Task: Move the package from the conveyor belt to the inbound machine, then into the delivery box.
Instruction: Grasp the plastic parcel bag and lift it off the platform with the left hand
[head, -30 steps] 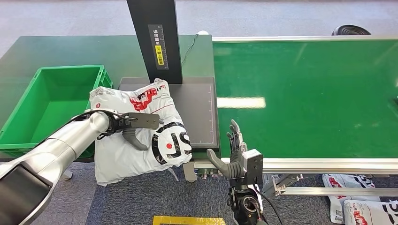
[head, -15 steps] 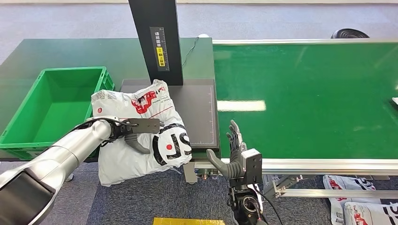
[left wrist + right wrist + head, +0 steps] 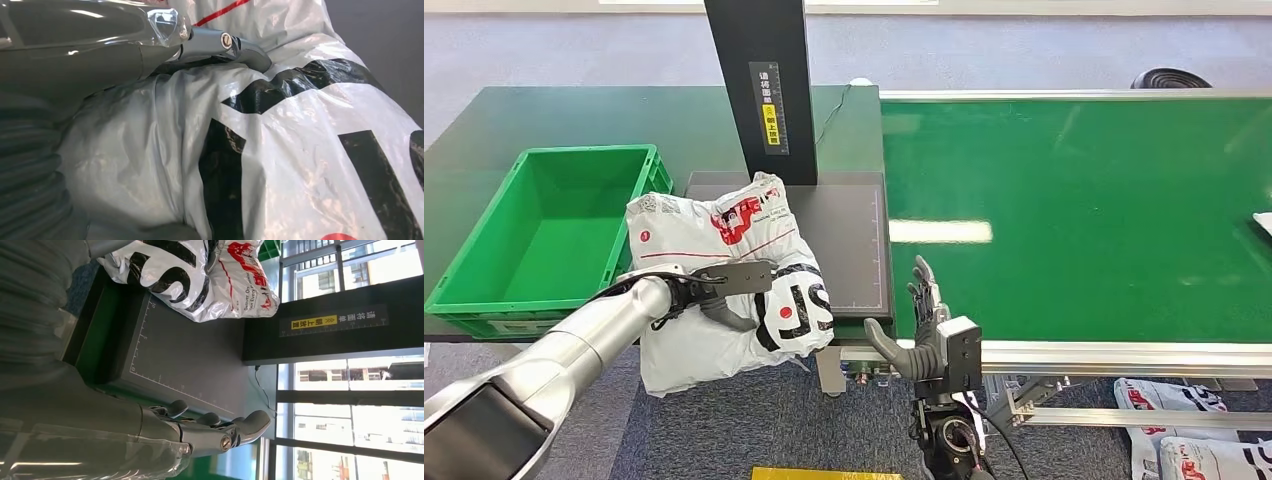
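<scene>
Package (image 3: 724, 285), crinkled glossy plastic, gripped by left hand (image 3: 724, 295)

From the head view I can see much of my left hand (image 3: 724, 292): its thumb lies against the package (image 3: 724, 290). The package's lower part hides the front-left corner of the inbound machine (image 3: 844, 240). Bags on the floor (image 3: 1194, 445) are cut off.
</scene>
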Robot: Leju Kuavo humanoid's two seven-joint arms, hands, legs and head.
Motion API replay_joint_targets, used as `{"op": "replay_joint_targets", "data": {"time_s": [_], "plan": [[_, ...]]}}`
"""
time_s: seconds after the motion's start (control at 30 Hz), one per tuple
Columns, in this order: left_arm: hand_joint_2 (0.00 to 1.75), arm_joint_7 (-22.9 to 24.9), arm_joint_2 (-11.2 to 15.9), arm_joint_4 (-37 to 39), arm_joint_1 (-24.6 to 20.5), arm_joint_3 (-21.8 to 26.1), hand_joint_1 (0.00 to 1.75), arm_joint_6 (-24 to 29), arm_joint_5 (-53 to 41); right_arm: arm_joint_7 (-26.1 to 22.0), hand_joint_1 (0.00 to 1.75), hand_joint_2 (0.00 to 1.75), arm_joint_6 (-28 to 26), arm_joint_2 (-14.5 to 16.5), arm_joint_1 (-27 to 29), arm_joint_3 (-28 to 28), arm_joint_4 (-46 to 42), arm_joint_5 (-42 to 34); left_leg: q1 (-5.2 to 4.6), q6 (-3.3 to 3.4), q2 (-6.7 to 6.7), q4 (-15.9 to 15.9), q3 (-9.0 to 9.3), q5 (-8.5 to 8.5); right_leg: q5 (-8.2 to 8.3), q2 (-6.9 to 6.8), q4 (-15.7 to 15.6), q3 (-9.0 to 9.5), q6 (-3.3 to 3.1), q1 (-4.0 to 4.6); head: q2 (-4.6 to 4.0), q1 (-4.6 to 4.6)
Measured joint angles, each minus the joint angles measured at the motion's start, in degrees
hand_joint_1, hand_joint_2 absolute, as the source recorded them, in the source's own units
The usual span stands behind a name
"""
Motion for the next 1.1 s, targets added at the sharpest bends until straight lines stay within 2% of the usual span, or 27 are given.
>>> {"op": "replay_joint_targets", "data": {"time_s": [0.73, 0.83, 0.93, 1.03, 1.1], "plan": [[1.75, -2.3, 0.4, 0.0, 0.5, 2.7, 1.75, 1.9, 0.4, 0.2, 0.0, 1.75, 0.5, 0.1, 1.2, -0.7, -0.9, 0.5, 0.0, 0.02, -0.01, 0.0, 0.1, -0.1, -0.04, -0.01, 0.0, 0.06, 0.04, 0.01, 0.0, -0.01], [1.75, -3.4, 0.3, 0.0, 1.3, 2.8, 1.75, 5.8, 0.4, 0.3, 0.0, 1.75, 0.5, 0.1, 1.8, -0.8, -1.6, 1.0, 0.0, 0.02, -0.02, 0.0, 0.13, -0.07, -0.05, -0.02, 0.0, 0.03, 0.04, 0.01, 0.0, -0.01], [1.75, -4.7, -0.1, -0.1, 2.0, 4.1, 1.75, 12.2, 1.2, 0.4, 0.0, 1.75, 0.5, 0.1, 2.6, -0.9, -2.5, 1.3, 0.0, 0.02, -0.02, 0.0, 0.09, -0.04, -0.03, -0.02, 0.0, -0.04, 0.03, 0.01, 0.0, 0.0], [1.75, -5.5, -0.7, -0.9, 2.3, 7.3, 1.75, 19.6, 3.6, 0.4, 0.0, 1.75, 0.4, 0.1, 3.7, -1.2, -3.5, 1.4, -0.01, 0.02, -0.01, 0.0, -0.23, 0.12, 0.16, -0.01, 0.0, -0.4, 0.0, 0.01, 0.0, 0.01], [1.75, -5.5, -1.0, -2.2, 1.6, 10.4, 1.75, 21.9, 4.8, 0.5, 0.0, 1.75, 0.4, 0.2, 4.0, -1.4, -3.7, 1.5, -0.01, 0.01, 0.0, 0.1, -0.6, 0.28, 0.35, -0.01, 0.0, -0.78, -0.01, 0.01, 0.0, 0.01]]}}
